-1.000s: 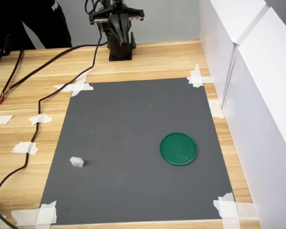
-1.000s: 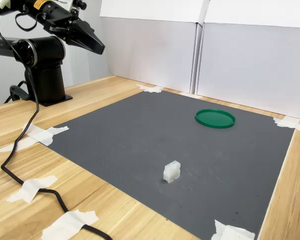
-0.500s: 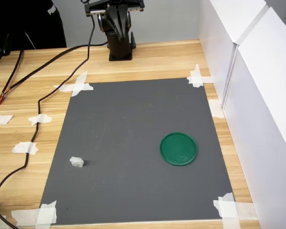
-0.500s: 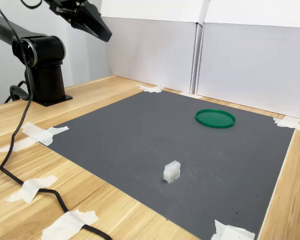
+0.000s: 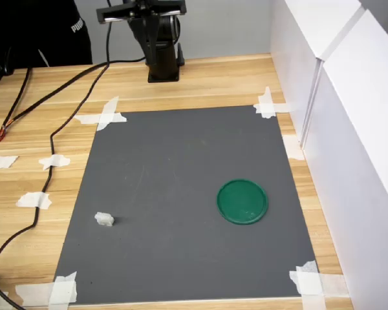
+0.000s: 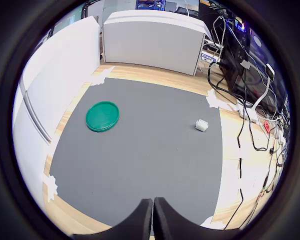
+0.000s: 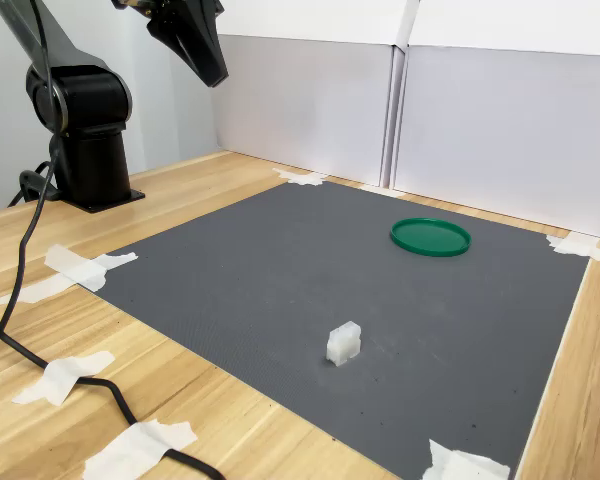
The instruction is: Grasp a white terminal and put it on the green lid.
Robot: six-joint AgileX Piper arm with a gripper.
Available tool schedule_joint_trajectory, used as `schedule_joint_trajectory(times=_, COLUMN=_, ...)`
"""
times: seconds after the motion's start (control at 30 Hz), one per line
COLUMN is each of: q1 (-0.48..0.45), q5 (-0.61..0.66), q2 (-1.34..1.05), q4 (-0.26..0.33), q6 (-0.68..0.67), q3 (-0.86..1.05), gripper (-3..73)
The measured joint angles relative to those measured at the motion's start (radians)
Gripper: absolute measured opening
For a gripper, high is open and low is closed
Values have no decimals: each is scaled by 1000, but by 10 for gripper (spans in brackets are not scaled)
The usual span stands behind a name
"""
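Terminal [image 7: 344, 343] near the mat's [image 5: 181, 161] edge looks light, stiff, skittish, so I'd pinch its flat sides; pincer [image 6: 153, 212] hangs high, closed, empty.

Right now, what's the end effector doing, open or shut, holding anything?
End effector: shut, holding nothing, high above the mat. The terminal sits alone on the mat, apart from the lid.
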Motion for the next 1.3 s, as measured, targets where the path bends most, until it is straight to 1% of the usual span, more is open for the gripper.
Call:
schedule_joint_trajectory(times=0.17, q1=-26, q5=74, q2=81, q4=67, q6=-113, q3=-103, gripper=-9)
schedule_joint_trajectory(times=0.23, q1=-28, q5=122, q2=111, q4=93, q6=-167, q3=-139, gripper=10)
schedule_joint_trajectory(times=0.3, q1=-28, q5=166, q2=142, q4=105, q6=-207, q3=-165, gripper=44)
schedule_joint_trajectory(times=0.4, q1=-39, q5=216, q2=184, q4=104, q6=-248, q3=-196, gripper=135)
schedule_joint_trajectory(times=0.67, q1=-168, q5=229, q2=279, q4=92, q6=-300, q3=-287, gripper=505)
schedule_joint_trajectory(times=0.73, q1=-189, q5=243, q2=318, q4=79, q6=-303, q3=-320, gripper=575)
schedule_joint_trajectory(times=0.8, q1=-199, q5=264, q2=366, q4=69, q6=-308, q3=-356, gripper=619)
schedule_joint_trajectory(times=0.87, q1=-200, q5=292, q2=417, q4=65, q6=-322, q3=-406, gripper=646)
schedule_joint_trajectory(times=0.93, q1=-200, q5=327, q2=462, q4=72, q6=-333, q3=-470, gripper=656)
schedule_joint_trajectory(times=1.0, q1=-200, q5=366, q2=512, q4=92, q6=-340, q3=-540, gripper=658)
schedule_joint_trajectory(times=1.13, q1=-200, q5=383, q2=607, q4=125, q6=-334, q3=-666, gripper=657)
schedule_joint_trajectory(times=1.2, q1=-200, q5=385, q2=655, q4=121, q6=-321, q3=-724, gripper=657)
schedule_joint_trajectory(times=1.3, q1=-200, q5=386, q2=723, q4=95, q6=-309, q3=-793, gripper=657)
